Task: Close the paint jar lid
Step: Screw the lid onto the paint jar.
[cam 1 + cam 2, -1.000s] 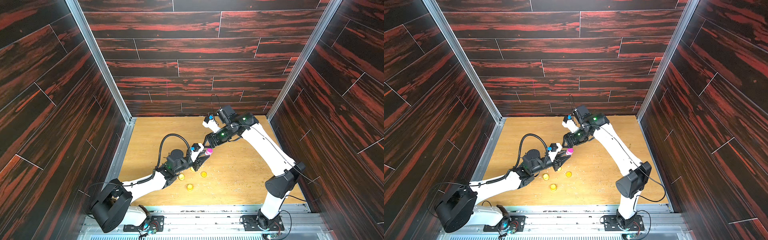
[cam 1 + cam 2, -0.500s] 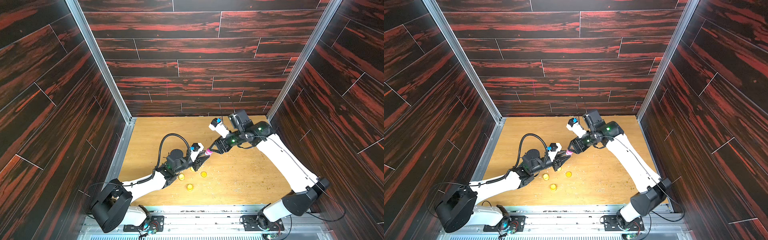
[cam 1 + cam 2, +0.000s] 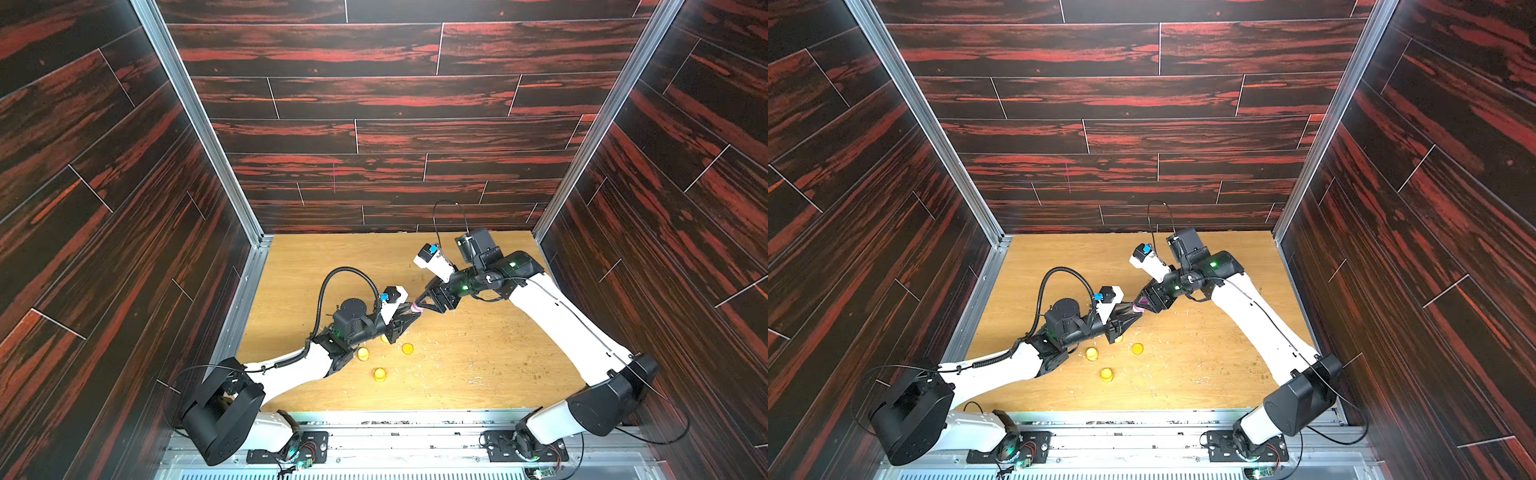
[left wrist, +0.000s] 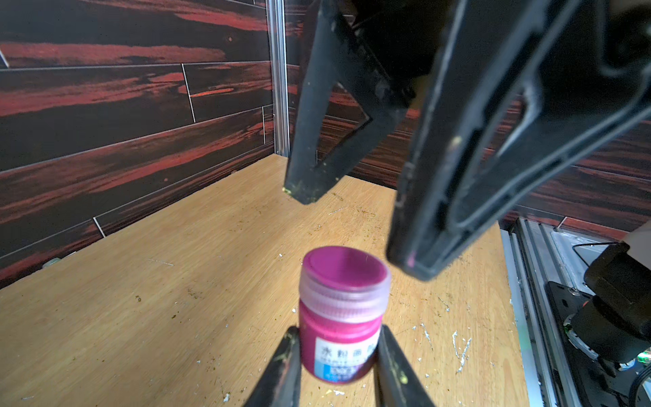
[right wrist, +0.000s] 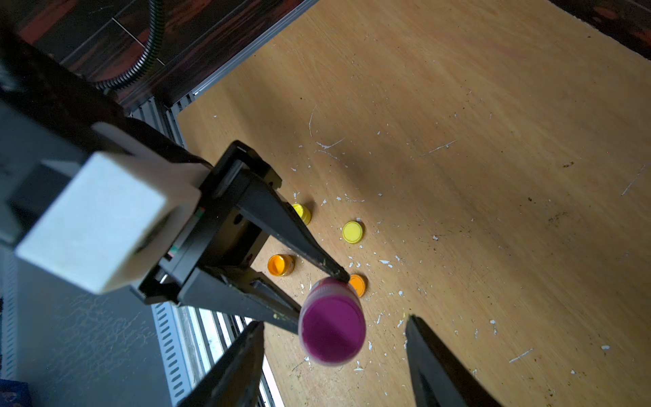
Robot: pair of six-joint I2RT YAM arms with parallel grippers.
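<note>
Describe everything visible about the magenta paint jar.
The paint jar is round and magenta, with a white-and-blue label. A ribbed translucent lid sits on top; its tightness cannot be judged. The left gripper clamps its body, holding it above the table. The right gripper stands open around the lid, apparently not touching.

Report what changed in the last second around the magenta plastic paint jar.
The right arm swung its elbow out toward the near right corner, bringing the open right gripper round from the far side to point end-on at the jar's magenta lid, not gripping it. Unchanged: the left gripper stays shut on the magenta plastic paint jar; the small yellow and orange pots and caps lie put.
</note>
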